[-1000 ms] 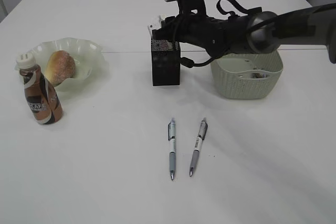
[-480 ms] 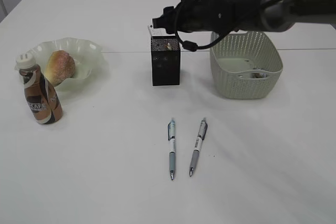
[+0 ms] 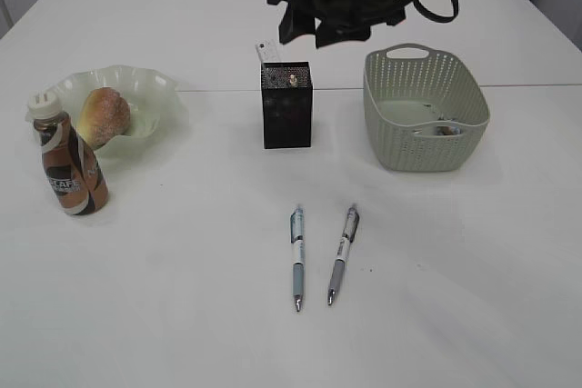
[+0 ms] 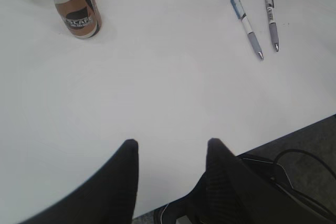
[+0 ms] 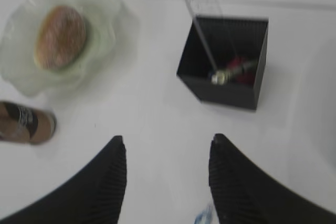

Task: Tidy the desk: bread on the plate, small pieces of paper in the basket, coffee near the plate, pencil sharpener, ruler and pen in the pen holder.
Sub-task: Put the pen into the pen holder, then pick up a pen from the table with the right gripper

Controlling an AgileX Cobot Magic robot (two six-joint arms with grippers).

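- White desk (image 3: 182, 297); at far left, the bread (image 3: 104, 114) lies on the pale green plate (image 3: 150, 88); the coffee bottle (image 3: 65, 165) stands just in front of it
- Black pen holder (image 3: 286, 104) at centre, clear ruler (image 5: 202, 30) leaning inside; grey-green basket (image 3: 426, 108) to its right
- Two pens (image 3: 296, 258) lie side by side nearer the viewer
- Right gripper (image 5: 167, 153) hangs above the holder, jaws apart, empty
- Left gripper (image 4: 170, 148) hovers over bare desk, jaws apart, empty

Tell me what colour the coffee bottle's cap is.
White; the bottle and its cap show best in the exterior view.
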